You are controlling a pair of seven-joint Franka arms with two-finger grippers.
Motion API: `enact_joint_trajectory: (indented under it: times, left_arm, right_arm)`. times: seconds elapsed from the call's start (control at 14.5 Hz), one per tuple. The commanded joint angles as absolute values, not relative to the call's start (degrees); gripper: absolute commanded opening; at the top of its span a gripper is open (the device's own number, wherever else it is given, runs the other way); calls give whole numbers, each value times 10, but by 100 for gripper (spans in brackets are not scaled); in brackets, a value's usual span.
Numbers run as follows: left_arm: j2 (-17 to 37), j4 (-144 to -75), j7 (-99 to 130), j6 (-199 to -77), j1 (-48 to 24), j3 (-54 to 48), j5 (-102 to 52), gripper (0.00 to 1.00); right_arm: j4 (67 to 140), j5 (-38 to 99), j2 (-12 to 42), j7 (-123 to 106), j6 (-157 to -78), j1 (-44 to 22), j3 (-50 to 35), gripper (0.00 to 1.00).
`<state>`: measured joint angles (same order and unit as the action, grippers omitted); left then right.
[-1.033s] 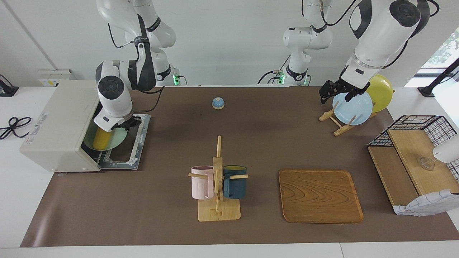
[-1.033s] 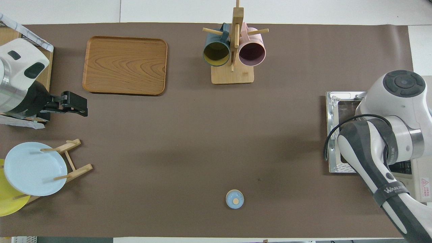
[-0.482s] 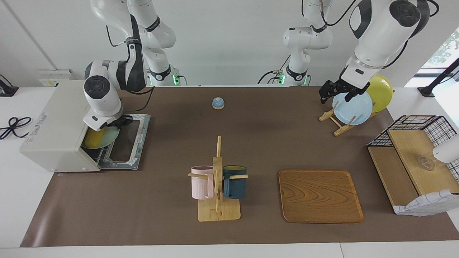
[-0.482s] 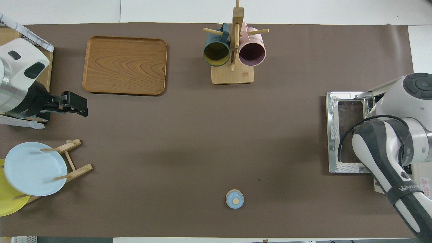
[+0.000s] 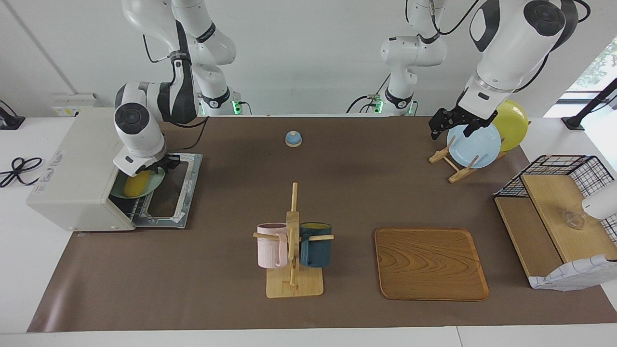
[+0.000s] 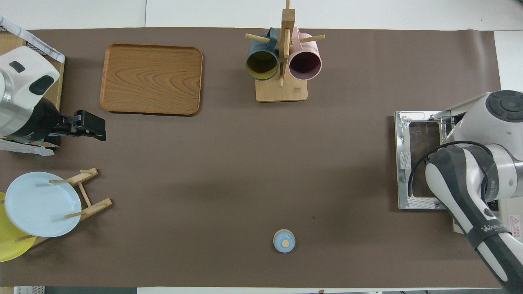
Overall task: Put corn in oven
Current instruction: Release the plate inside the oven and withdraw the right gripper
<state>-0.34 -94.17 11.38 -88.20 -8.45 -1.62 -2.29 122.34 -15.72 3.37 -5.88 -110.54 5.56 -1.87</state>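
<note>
The off-white oven (image 5: 72, 164) stands at the right arm's end of the table, its glass door (image 5: 185, 193) folded down flat. The yellow corn (image 5: 135, 185) lies on a pale green plate (image 5: 155, 182) resting on the rack in the oven's mouth, part in, part out. My right gripper (image 5: 163, 166) is at the plate's outer rim, partly open. In the overhead view the right arm hides the corn and plate; only the door (image 6: 421, 163) shows. My left gripper (image 5: 453, 129) waits open and empty between the plate rack and the wooden tray, seen from overhead (image 6: 96, 128).
A small blue bell (image 5: 293, 139) sits near the robots. A mug rack (image 5: 293, 241) with a pink and a dark blue mug, and a wooden tray (image 5: 430, 264), lie farther out. A blue plate (image 5: 475, 144) and a yellow plate (image 5: 513, 123) stand in a rack; a wire shelf (image 5: 554, 212) is beside them.
My right gripper pushed the plate with the corn from over the door deeper into the oven, then came back out slightly with it. The left arm has not moved.
</note>
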Motion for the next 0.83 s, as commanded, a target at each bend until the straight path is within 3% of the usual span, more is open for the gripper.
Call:
enact_joint_trajectory:
  times: [0.0,0.48,0.62,0.76]
  left_arm:
    - [-10,-943,112,-876,-77,-19,-28,100]
    - [-10,-943,112,-876,-77,-19,-28,100]
    - [-10,-943,112,-876,-77,-19,-28,100]
    - [-10,-943,113,-876,-77,-19,-28,100]
  right_arm:
    - [1217,-156,29,-67,-1109,61,-26,32]
    - [1158,-115,43,-51,-1082,19,-30,28]
    - [1158,-106,47,-20,-1099,-1,-30,18]
    - [1175,-105,47,17,-1148,-25,-31,0]
